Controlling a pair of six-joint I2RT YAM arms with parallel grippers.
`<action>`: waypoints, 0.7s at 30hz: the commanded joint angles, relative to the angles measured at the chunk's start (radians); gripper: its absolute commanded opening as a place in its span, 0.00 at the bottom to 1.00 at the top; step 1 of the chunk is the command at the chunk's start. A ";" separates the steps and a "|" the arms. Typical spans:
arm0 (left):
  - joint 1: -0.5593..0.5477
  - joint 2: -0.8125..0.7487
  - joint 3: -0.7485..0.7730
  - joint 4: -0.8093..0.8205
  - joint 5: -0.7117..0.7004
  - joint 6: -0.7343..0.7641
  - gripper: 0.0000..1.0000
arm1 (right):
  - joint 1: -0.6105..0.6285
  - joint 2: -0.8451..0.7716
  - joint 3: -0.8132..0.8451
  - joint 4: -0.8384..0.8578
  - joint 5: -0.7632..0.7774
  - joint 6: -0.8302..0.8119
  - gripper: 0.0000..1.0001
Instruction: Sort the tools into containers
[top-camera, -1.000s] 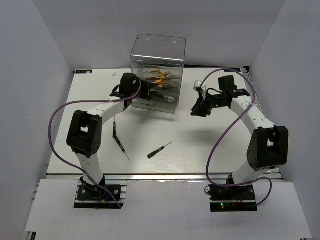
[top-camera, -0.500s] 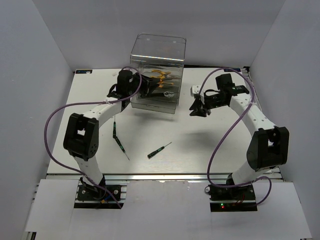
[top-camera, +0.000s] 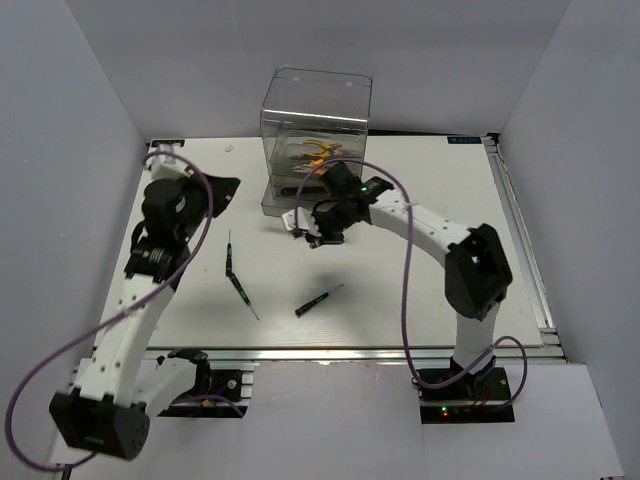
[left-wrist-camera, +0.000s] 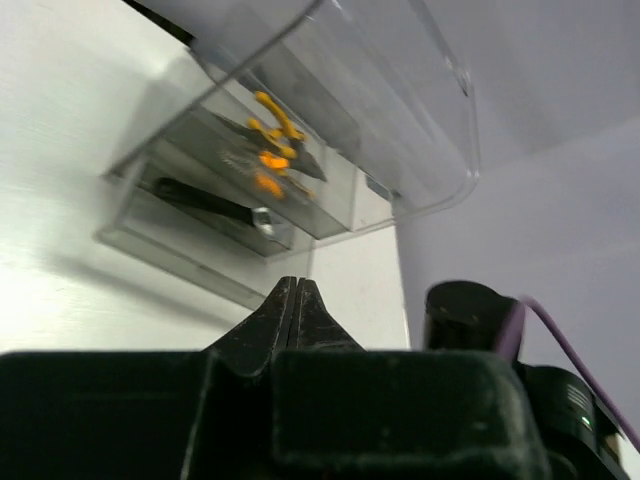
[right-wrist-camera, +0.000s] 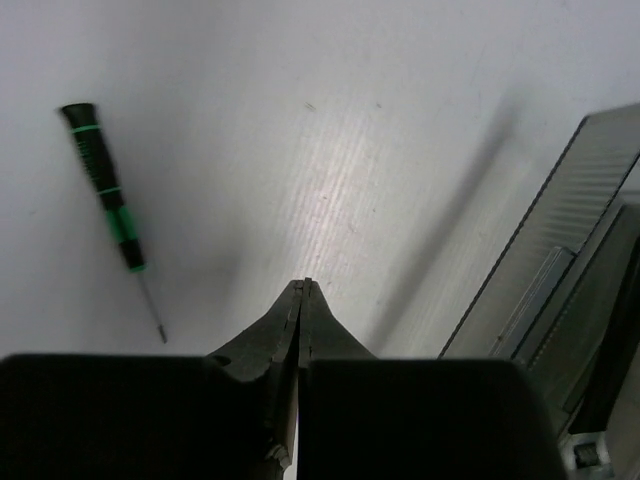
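From my console I see both arms hanging above the tabletop (top-camera: 420, 290) with nothing in their grasp. The left tool (left-wrist-camera: 297, 288) is clenched, its fingers pressed tip to tip and empty. It sits high over the far-left part of the tabletop and points toward the box (top-camera: 316, 120). The right tool (right-wrist-camera: 303, 288) is also clenched on nothing. It hovers over bare surface just in front of the box, on the box's left side. The clear, smoky box stands at the middle of the far edge. Its bottom drawer (top-camera: 283, 206) is pulled out toward the near edge. In the left wrist view something dark and long lies in that drawer, but I cannot tell what it is. The orange-handled pliers (top-camera: 318, 152) lie inside the box in a drawer higher up. Three black-green screwdrivers lie loose toward the near edge. The left screwdriver (top-camera: 229, 256) lies roughly square to that edge. The middle screwdriver (top-camera: 243, 294) slants just below it, and their ends nearly meet. The right screwdriver (top-camera: 318, 301) lies apart from them near the centre. The right wrist view shows one screwdriver flat on the surface to the left of the clenched fingers, well apart from them. I cannot tell which of the three it is.
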 joint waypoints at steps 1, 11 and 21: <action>0.032 -0.121 -0.101 -0.164 -0.102 0.086 0.07 | 0.040 0.096 0.061 0.197 0.246 0.294 0.00; 0.037 -0.307 -0.273 -0.218 -0.139 -0.001 0.14 | 0.065 0.189 0.046 0.510 0.562 0.454 0.19; 0.037 -0.284 -0.285 -0.212 -0.101 -0.027 0.25 | 0.007 0.234 0.086 0.623 0.639 0.448 0.88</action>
